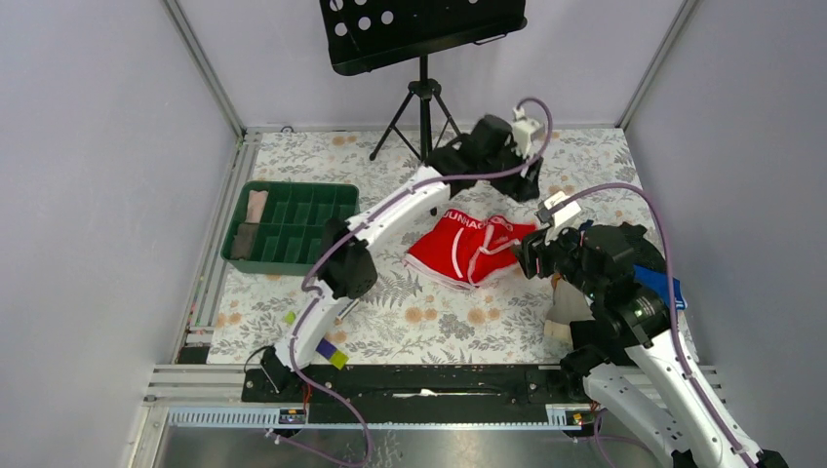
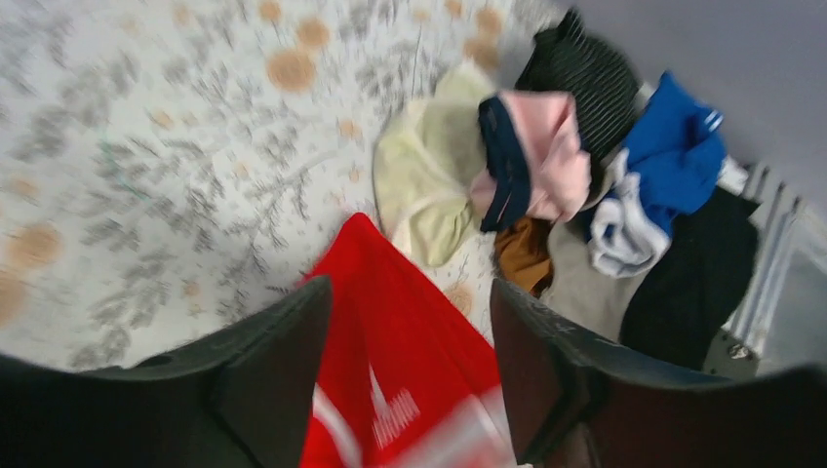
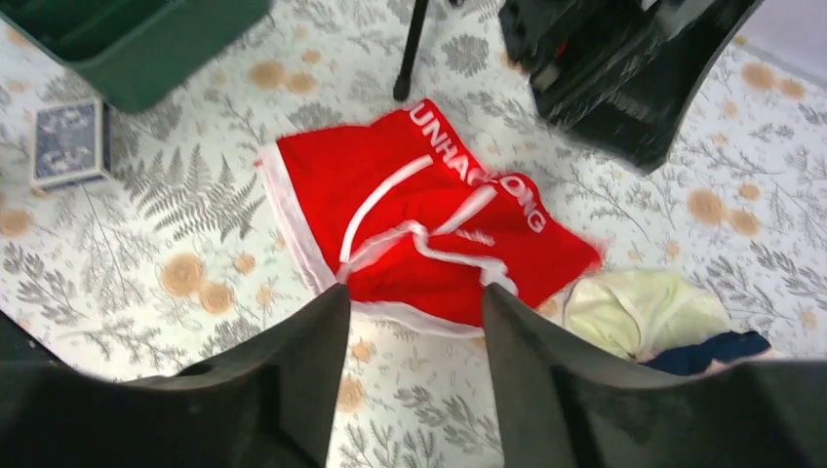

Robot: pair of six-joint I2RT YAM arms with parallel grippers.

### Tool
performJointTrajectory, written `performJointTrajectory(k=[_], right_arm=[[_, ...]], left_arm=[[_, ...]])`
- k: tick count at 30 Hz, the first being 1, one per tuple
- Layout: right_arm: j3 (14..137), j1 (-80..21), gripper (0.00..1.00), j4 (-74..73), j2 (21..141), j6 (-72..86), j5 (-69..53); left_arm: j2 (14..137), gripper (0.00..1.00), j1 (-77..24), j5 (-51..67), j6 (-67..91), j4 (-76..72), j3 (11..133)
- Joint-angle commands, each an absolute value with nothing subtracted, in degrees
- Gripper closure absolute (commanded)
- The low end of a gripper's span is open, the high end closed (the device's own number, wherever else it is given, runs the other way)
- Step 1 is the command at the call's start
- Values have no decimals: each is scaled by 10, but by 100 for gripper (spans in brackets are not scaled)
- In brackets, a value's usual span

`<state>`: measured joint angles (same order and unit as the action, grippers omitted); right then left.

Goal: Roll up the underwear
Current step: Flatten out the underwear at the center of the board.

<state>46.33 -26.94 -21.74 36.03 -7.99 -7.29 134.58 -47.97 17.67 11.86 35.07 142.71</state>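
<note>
The underwear (image 1: 468,249), bright red with white trim and white lettering on its band, lies loosely spread and creased on the flowered worktop (image 1: 439,322), to the right of the green tray (image 1: 293,185) and clear of it. The left tool (image 2: 410,292) hangs over the underwear's edge nearest the music stand. Its fingers are spread with red cloth showing in the gap below them, and it grips nothing, though that view is blurred. The right tool (image 3: 414,292) hovers over the underwear's edge farthest from the tray, its fingers also parted and empty. A pile of mixed clothes (image 2: 585,185) sits farther from the tray than the underwear.
</note>
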Motion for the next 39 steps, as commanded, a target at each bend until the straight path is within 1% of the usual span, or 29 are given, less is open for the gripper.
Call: performJointTrajectory(k=[1, 5, 8, 12, 13, 14, 16, 18, 19, 20, 21, 24, 25, 26, 27, 29, 32, 34, 37, 39], right_arm=[[521, -261, 35, -293, 345, -46, -35], [557, -261, 32, -301, 399, 11, 11], [549, -252, 31, -277, 440, 44, 32], [525, -213, 31, -253, 514, 53, 37], [523, -200, 31, -251, 541, 52, 17], [521, -184, 25, -246, 566, 53, -5], [520, -154, 10, -223, 613, 56, -53], [522, -146, 6, -202, 651, 39, -75], [522, -146, 6, -193, 667, 30, -78], [522, -146, 13, -185, 681, 18, -81], [523, -146, 24, -180, 695, 7, -84], [524, -143, 61, -179, 736, -17, -103], [523, -142, 71, -179, 748, -23, -107], [521, -142, 77, -179, 760, -24, -104], [519, -142, 81, -178, 771, -26, -98], [518, -142, 84, -177, 788, -28, -83], [509, -141, 85, -159, 798, -35, -71], [503, -140, 84, -152, 799, -40, -74], [496, -140, 83, -152, 798, -40, -84], [495, -140, 80, -156, 794, -39, -96]], left_arm=[[1289, 33, -486, 180, 79, 236, 1393], [1171, 33, -449, 178, 64, 210, 1220], [1090, 33, -412, 185, 59, 201, 1079], [1044, 41, -385, 204, -20, 233, 955], [1040, 42, -385, 204, -43, 241, 925], [1037, 43, -385, 203, -61, 242, 902], [1036, 44, -385, 190, -82, 234, 860], [1045, 48, -383, 178, -88, 223, 835], [1052, 51, -380, 175, -88, 222, 830], [1059, 54, -378, 173, -86, 221, 827], [1067, 59, -376, 167, -85, 221, 824], [1091, 68, -375, 143, -80, 221, 820], [1098, 70, -375, 135, -77, 223, 820], [1106, 71, -375, 124, -74, 225, 820], [1113, 71, -375, 113, -70, 232, 821], [1126, 72, -375, 97, -64, 247, 820], [1125, 71, -374, 92, -48, 259, 798], [1125, 68, -374, 106, -37, 274, 778], [1134, 60, -374, 131, -18, 302, 764], [1137, 59, -374, 142, -2, 329, 760]])
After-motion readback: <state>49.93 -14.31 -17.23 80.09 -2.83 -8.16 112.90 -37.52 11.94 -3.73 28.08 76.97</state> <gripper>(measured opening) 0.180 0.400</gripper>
